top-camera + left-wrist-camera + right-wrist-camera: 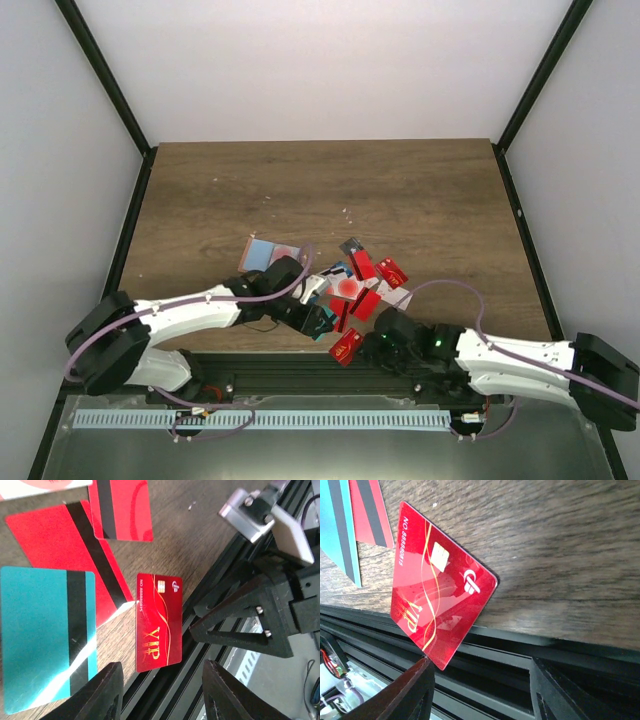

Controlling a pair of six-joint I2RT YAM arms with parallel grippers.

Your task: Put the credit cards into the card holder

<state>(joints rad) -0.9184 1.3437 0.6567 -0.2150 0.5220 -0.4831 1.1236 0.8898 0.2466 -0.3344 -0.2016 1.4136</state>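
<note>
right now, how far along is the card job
Done: two cards visibly stowed; the other credit cards lie scattered on the table. In hand: no card gripped; the left end effector and right end effector both stand open near the red VIP card overhanging the near edge. Left: picking and stowing every remaining card.

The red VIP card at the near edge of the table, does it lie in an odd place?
Yes. The red VIP card lies askew at the near edge of the table. One corner hangs over the black rail below, so it might slip off.
</note>
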